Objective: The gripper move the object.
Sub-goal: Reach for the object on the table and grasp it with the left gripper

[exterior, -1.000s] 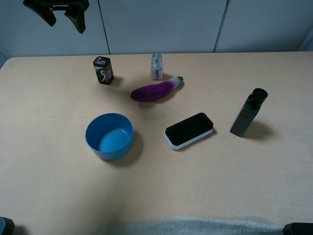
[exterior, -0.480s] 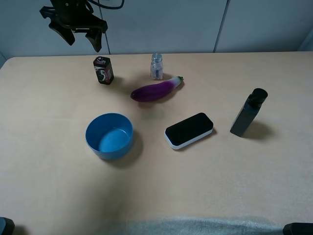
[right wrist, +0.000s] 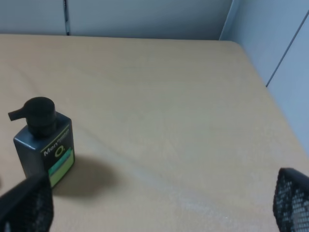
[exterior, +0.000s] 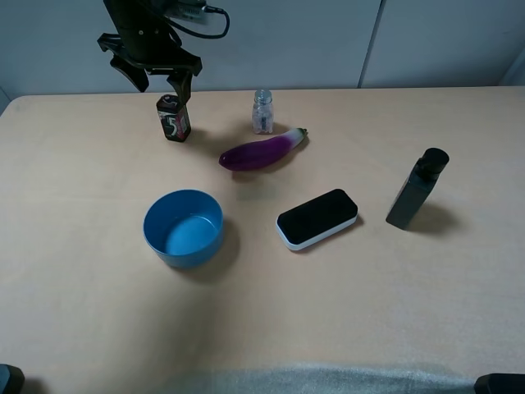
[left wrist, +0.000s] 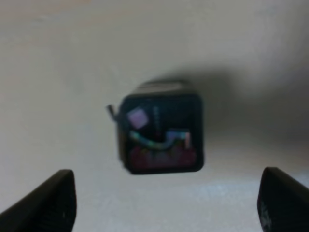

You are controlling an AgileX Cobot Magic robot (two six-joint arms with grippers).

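The object, a small black upright box point(exterior: 173, 117) with a large "5", stands at the table's back left. My left gripper point(exterior: 159, 83), a dark black claw, hangs open just above it, with its fingers on either side of the box top and not touching. In the left wrist view the box point(left wrist: 161, 133) is seen from above, blurred, and lies between and beyond the two spread fingertips point(left wrist: 46, 203) of the left gripper point(left wrist: 164, 205). My right gripper point(right wrist: 159, 205) is open and empty, high over the table near the black bottle point(right wrist: 43, 140).
A small clear glass jar point(exterior: 262, 112) stands to the right of the box. A purple eggplant point(exterior: 262, 150) lies in front of the jar. A blue bowl point(exterior: 184, 227), a black and white case point(exterior: 317, 218) and the tall black bottle point(exterior: 416, 189) stand nearer the front.
My left gripper has come down and to the right, from high at the back left corner to just over the box. Nothing on the table has moved.
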